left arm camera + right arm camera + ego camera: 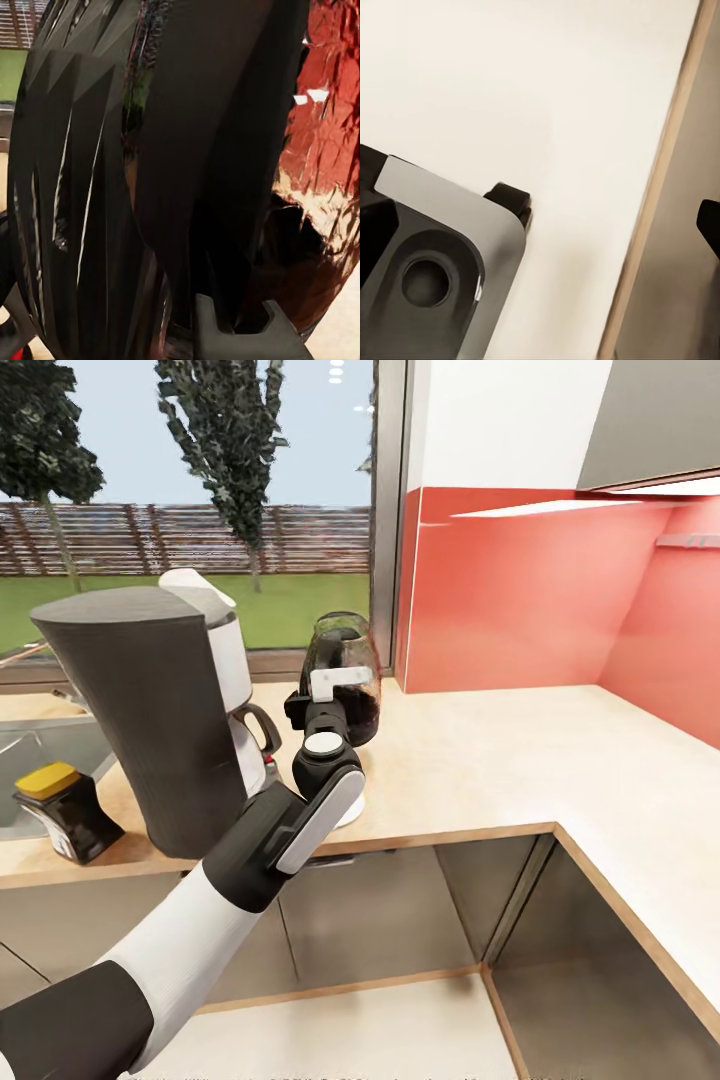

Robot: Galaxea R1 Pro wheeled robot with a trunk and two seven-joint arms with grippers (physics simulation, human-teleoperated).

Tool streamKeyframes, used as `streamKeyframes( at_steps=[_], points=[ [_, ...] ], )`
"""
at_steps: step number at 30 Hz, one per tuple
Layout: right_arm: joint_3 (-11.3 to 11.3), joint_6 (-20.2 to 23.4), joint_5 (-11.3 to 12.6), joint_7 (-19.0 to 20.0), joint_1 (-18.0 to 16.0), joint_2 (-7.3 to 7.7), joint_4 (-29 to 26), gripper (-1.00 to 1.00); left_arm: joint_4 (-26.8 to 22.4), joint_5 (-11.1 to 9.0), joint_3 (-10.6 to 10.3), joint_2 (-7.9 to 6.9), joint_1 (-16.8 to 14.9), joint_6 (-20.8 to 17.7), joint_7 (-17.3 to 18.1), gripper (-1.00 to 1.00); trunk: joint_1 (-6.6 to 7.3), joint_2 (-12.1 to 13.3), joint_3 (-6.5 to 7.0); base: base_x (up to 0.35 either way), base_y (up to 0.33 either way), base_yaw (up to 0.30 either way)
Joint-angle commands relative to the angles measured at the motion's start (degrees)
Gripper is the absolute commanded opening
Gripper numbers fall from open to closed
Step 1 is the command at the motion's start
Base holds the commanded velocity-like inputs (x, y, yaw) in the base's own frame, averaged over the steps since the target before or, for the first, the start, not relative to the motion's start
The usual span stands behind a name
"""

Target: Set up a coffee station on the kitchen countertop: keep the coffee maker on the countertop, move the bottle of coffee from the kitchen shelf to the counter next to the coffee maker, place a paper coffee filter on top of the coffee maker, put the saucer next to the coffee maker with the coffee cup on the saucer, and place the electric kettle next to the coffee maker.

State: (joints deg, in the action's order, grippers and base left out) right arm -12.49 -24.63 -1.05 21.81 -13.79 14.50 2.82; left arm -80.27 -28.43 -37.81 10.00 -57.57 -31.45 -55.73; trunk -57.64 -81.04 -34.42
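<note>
The tall charcoal coffee maker stands on the pale countertop, with a white piece showing at its top. Left of it, by the sink, sits the bottle of coffee with its yellow lid. The dark glassy electric kettle stands just right of the maker, near the window. My left gripper is at the kettle's near side. In the left wrist view the kettle looms close, and my left gripper is shut on its dark loop handle. A white round edge, perhaps the saucer, peeks out beside my forearm.
A steel sink lies at the far left. A red backsplash lines the corner behind the L-shaped worktop, with a window behind the maker. The right wrist view holds a pale surface, a wood-coloured edge strip and a grey-black machine part.
</note>
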Motion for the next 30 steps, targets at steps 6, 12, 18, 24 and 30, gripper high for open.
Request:
streamKeyframes(
  at_steps=[6,12,18,24,30],
  points=[
    [-0.08,-0.41,-0.09,0.08,-0.09,0.00,0.20,1.00,-0.07,0.02,-0.12,0.00,-0.08,-0.28,-0.43,-1.00,0.00,-0.04,-0.58,0.000,0.000,0.000],
    [-0.08,-0.42,-0.09,0.08,-0.08,0.00,0.20,1.00,-0.07,0.02,-0.10,0.00,-0.08,-0.28,-0.45,-1.00,0.00,-0.04,-1.10,0.000,0.000,0.000],
    [-0.08,-0.41,-0.09,0.08,-0.09,0.00,0.23,1.00,-0.07,0.02,-0.12,0.00,-0.07,-0.28,-0.44,-1.00,0.00,-0.04,-1.58,0.000,0.000,0.000],
    [-0.08,-0.42,-0.09,0.08,-0.09,0.00,0.21,1.00,-0.07,0.03,-0.08,0.00,-0.08,-0.28,-0.46,-1.00,0.00,-0.04,-2.06,0.000,0.000,0.000],
    [-0.08,-0.40,-0.09,0.08,-0.09,0.00,0.22,1.00,-0.07,0.01,-0.08,0.00,0.00,-0.28,-0.44,-1.00,0.00,-0.04,-2.23,0.000,0.000,0.000]
  ],
)
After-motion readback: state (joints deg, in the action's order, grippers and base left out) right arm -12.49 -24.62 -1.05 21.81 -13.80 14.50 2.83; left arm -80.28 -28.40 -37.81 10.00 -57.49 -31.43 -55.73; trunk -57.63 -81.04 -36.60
